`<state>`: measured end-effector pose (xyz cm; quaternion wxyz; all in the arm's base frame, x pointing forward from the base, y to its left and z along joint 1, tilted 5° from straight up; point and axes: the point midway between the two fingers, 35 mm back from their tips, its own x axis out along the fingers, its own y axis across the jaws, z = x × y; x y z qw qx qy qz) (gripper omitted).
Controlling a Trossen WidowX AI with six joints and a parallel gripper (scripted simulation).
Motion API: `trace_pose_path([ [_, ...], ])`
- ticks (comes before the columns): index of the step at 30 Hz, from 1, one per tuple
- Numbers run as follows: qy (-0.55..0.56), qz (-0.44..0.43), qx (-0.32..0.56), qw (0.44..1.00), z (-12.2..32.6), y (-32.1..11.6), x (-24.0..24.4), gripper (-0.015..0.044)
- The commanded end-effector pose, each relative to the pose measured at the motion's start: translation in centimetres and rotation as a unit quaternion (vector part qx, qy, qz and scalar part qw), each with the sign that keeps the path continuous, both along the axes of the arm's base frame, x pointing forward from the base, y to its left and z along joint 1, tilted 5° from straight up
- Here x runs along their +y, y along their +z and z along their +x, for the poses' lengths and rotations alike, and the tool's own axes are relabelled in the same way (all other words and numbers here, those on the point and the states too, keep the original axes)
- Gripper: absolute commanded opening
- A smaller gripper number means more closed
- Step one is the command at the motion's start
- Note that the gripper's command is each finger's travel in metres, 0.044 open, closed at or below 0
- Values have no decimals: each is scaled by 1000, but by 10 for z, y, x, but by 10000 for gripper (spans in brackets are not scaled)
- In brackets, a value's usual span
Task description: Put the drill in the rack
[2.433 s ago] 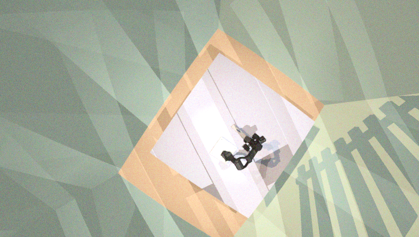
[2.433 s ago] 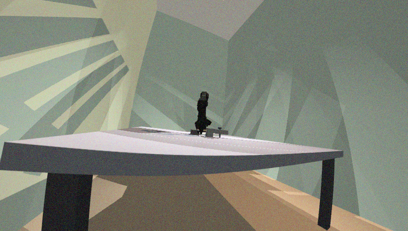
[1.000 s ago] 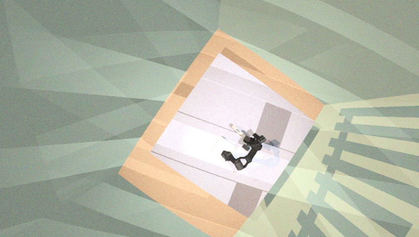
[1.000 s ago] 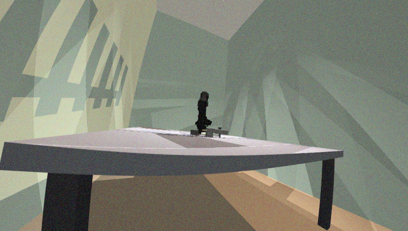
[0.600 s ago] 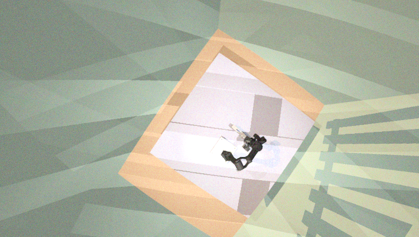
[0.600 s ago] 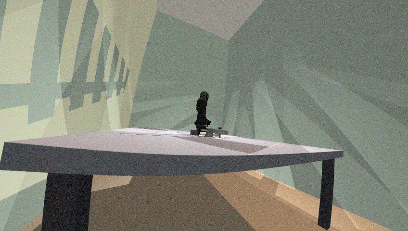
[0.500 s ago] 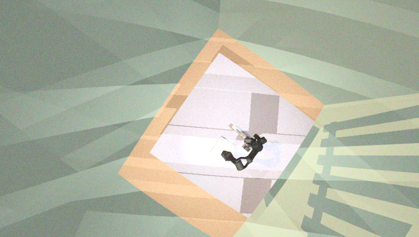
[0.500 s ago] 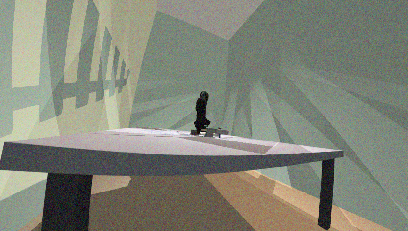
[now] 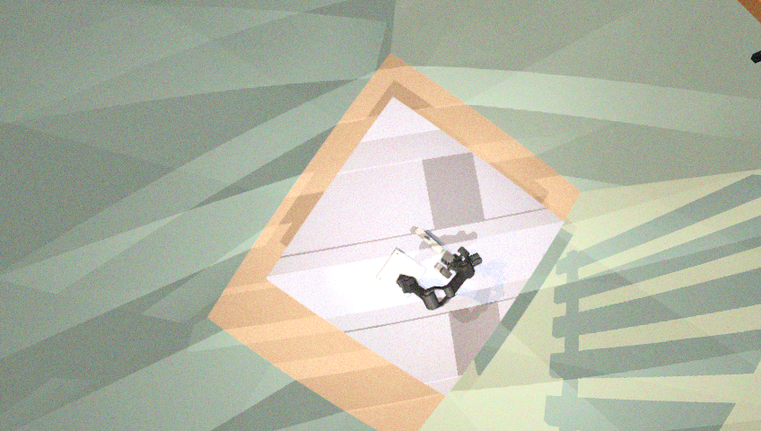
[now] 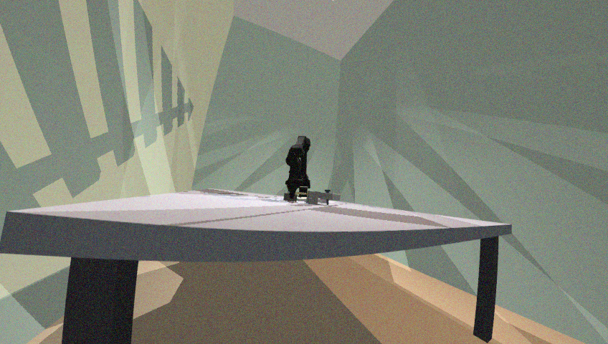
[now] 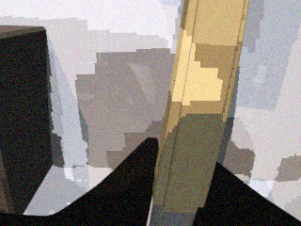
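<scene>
My gripper [image 11: 167, 150] [image 10: 299, 192] is shut on the drill, a long tan square-sided bar [image 11: 207, 80] that runs up and away between the fingers in the wrist view. A dark block [image 11: 25, 118], which looks like part of the rack, stands left of the fingers; a grey block [image 10: 290, 197] shows below the arm in the exterior view. The long pale holder [image 9: 433, 242] [image 10: 316, 197] lies beside the gripper. The key [image 10: 327, 191] shows as a small dark knob on a thin pin at the holder. The holder is outside the wrist view.
The arm [image 9: 448, 288] [image 10: 298, 163] curves round from its base [image 9: 407, 283] on the pale table [image 9: 384, 197] [image 10: 256, 223]. A thin-edged white panel [image 9: 397, 264] lies between the base and the holder. Strong bands of light and shadow cross the table and blur small details.
</scene>
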<state>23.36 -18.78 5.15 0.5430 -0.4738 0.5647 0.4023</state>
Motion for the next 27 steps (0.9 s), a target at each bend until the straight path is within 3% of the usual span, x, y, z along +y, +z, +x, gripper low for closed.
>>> trace_pose_path([
  [1,3,2,-1,1000,-1,1,-7,0],
  [27,3,0,0,1000,-8,9,-31,0],
])
